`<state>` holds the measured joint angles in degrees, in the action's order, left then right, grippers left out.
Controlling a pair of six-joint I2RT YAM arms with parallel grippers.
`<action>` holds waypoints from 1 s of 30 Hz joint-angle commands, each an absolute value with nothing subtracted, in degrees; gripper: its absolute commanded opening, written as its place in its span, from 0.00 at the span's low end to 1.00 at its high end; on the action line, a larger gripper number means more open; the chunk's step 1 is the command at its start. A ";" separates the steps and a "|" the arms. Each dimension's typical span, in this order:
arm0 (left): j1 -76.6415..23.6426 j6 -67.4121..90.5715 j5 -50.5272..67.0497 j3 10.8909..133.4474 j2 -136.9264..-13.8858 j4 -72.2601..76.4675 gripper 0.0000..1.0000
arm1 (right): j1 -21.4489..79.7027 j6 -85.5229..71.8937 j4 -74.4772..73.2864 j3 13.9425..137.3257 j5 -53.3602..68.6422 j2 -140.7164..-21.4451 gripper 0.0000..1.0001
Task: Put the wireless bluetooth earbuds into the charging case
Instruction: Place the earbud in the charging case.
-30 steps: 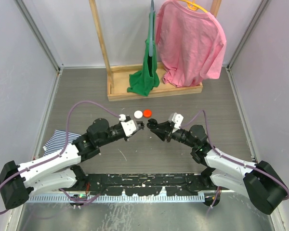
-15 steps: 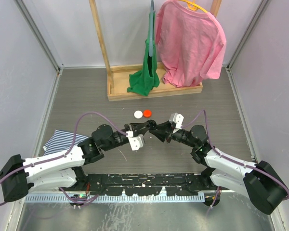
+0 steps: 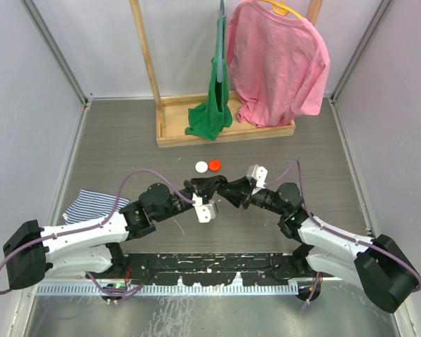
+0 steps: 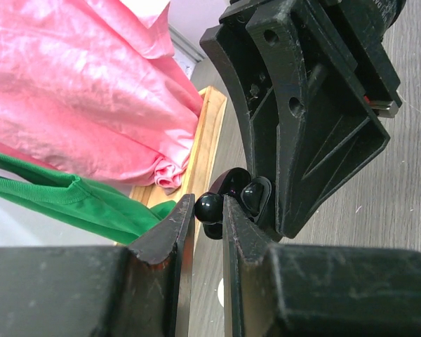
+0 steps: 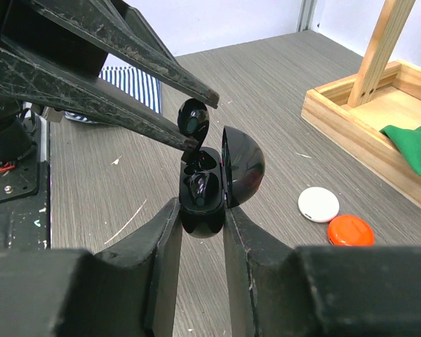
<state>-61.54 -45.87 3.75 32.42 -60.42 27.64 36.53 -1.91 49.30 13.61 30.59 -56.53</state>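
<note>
My right gripper [image 5: 201, 210] is shut on an open black charging case [image 5: 201, 196], lid [image 5: 241, 165] swung to the right. One black earbud [image 5: 203, 185] sits in the near slot. My left gripper [image 4: 205, 210] is shut on a second black earbud [image 4: 209, 206], seen in the right wrist view [image 5: 193, 117] just above the case's far slot. In the top view the two grippers meet over the table middle, left [image 3: 202, 188] and right [image 3: 229, 191], with the case between them too small to make out.
A white disc [image 3: 201, 167] and a red disc [image 3: 215, 166] lie just behind the grippers. A wooden rack base [image 3: 224, 133] with a green cloth [image 3: 212, 116] and pink shirt [image 3: 277, 60] stands at the back. A striped cloth [image 3: 91, 203] lies left.
My left gripper has moved right and rotated, bringing the earbud up to the case held in my right gripper. The right arm has barely moved.
</note>
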 commanded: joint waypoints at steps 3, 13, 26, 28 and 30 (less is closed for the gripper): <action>-62.43 -47.61 2.27 32.34 -60.51 32.43 0.13 | 36.34 -2.61 53.69 15.56 31.20 -56.05 0.24; -63.58 -48.10 1.59 32.01 -60.47 30.90 0.13 | 36.38 -2.64 53.65 15.23 30.31 -55.46 0.23; -64.25 -49.33 -1.91 31.68 -61.78 32.30 0.13 | 36.38 -2.71 54.18 14.96 30.05 -55.10 0.23; -64.29 -49.35 -1.98 31.96 -62.40 32.54 0.13 | 36.39 -2.68 54.27 14.94 30.13 -55.23 0.23; -64.35 -49.36 -1.99 32.23 -62.92 32.56 0.13 | 36.41 -2.81 54.27 14.95 30.06 -55.24 0.23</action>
